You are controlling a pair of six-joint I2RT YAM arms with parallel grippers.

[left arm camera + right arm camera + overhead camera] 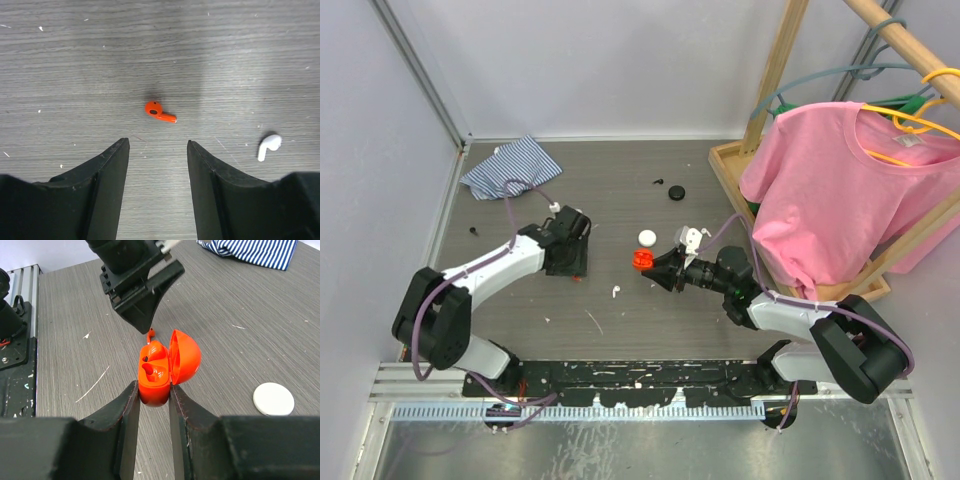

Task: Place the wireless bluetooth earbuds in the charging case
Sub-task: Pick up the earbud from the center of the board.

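The red earbud (pixel 159 112) lies on the tabletop (pixel 75 60) just ahead of your half-open left pincer (pixel 157 147), your right pincer (pixel 153 390) clamps the open case (pixel 162 367), and the bud, probably light, hard and slippery, is best pinched across its round head.

overhead view, 2 wrist views, shared red earbud (pixel 159 111)

Lab robot cell: white panels (pixel 620 60), aluminium rail (pixel 390 378).
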